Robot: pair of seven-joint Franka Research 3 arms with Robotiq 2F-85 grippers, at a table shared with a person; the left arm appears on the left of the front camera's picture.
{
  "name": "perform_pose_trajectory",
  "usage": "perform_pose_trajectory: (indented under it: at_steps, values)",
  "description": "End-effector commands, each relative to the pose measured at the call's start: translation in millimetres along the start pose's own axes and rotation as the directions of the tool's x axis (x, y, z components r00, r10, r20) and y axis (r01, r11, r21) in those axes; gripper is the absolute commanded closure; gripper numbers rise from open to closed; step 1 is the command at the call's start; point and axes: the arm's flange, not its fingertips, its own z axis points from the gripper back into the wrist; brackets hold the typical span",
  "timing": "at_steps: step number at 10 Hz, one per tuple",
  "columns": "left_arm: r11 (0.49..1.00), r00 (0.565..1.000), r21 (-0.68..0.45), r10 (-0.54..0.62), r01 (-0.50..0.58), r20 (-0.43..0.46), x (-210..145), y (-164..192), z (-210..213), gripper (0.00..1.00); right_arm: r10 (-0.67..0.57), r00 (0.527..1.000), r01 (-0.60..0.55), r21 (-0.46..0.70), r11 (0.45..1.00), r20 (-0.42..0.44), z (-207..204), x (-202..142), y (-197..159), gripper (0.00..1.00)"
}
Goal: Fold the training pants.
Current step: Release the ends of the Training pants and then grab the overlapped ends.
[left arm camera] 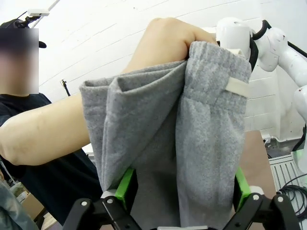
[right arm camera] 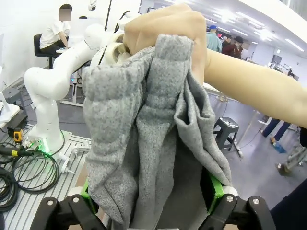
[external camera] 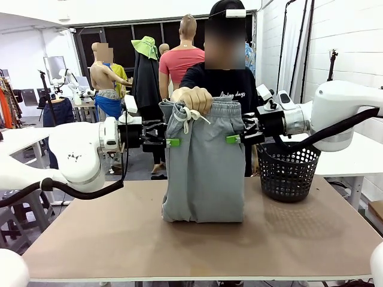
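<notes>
Our left claw (external camera: 171,142) is spread wide at the left edge of the grey training pants (external camera: 206,170). They hang from a person's hand (external camera: 192,99), hems folded up to the waistband. Our right claw (external camera: 234,139) is spread at their right edge. A black basket (external camera: 288,173) stands farther right.

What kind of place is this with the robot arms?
Most likely a robot lab or workshop. White robot arms stand at a plain work table, cables lie on the floor, and a person's hand holds training pants up for them.
</notes>
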Motion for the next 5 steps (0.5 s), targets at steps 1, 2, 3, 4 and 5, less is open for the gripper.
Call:
perform_pose_trajectory:
  at_steps: [1,2,3,4,5]
  values:
    - [1.000,1.000,0.026,0.012,-0.012,-0.010,5.6,-6.5,1.7,0.00,-0.020,1.000,0.019,-0.028,0.999,-0.018,-0.8,5.0,2.8,0.00]
    - [1.000,1.000,0.029,0.011,-0.011,-0.009,5.9,-6.6,1.3,0.00,0.000,1.000,0.000,-0.029,1.000,-0.012,-0.7,4.8,3.2,0.00]
    - [0.999,1.000,0.049,0.003,-0.002,-0.014,6.2,-6.4,2.2,0.00,-0.006,1.000,0.005,-0.054,0.999,-0.024,0.5,5.4,3.6,0.00]
    - [0.998,1.000,0.061,0.010,-0.009,-0.021,7.4,-5.4,4.7,0.00,0.007,0.999,-0.009,-0.073,0.997,-0.031,3.8,5.8,3.5,0.00]
    - [0.996,1.000,0.090,0.017,-0.016,-0.020,8.3,-5.6,8.4,0.00,0.006,0.999,-0.009,-0.096,0.995,-0.035,7.2,7.3,4.4,0.00]
